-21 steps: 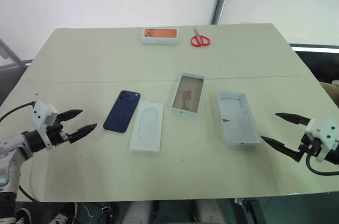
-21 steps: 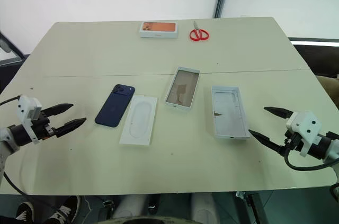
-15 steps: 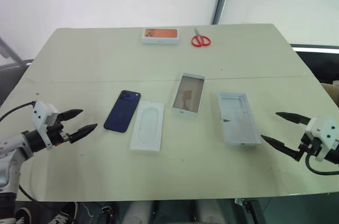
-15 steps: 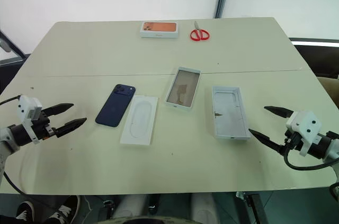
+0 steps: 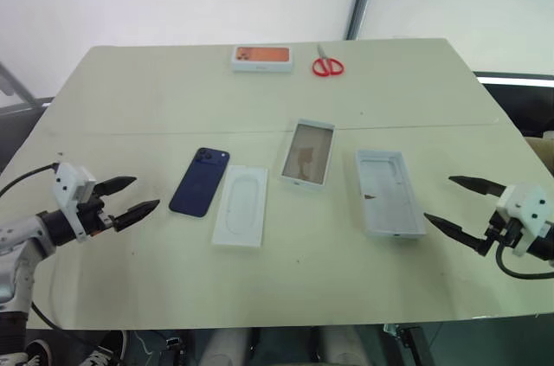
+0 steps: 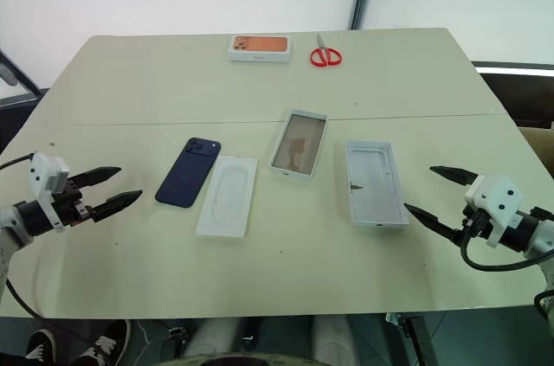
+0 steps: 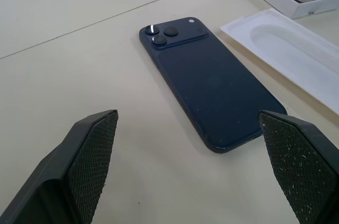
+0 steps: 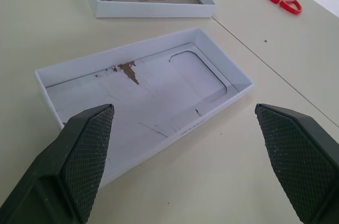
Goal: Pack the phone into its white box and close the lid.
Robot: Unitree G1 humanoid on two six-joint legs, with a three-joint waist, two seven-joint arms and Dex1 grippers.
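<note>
The dark blue phone [image 5: 200, 182] lies back up on the table, camera bump at its far end. My left gripper [image 5: 145, 193] is open just left of it, and in the left wrist view the phone [image 7: 206, 83] lies ahead between the spread fingers. The white box [image 5: 307, 152], with a brownish floor, sits at the table's middle. To its right lies the lid [image 5: 389, 192], white inside facing up. My right gripper [image 5: 438, 199] is open just right of the lid [image 8: 143, 91] and holds nothing.
A flat white insert [image 5: 241, 205] with an oval recess lies between the phone and the white box. At the table's far edge are a white box with an orange picture [image 5: 261, 57] and red scissors [image 5: 326, 64].
</note>
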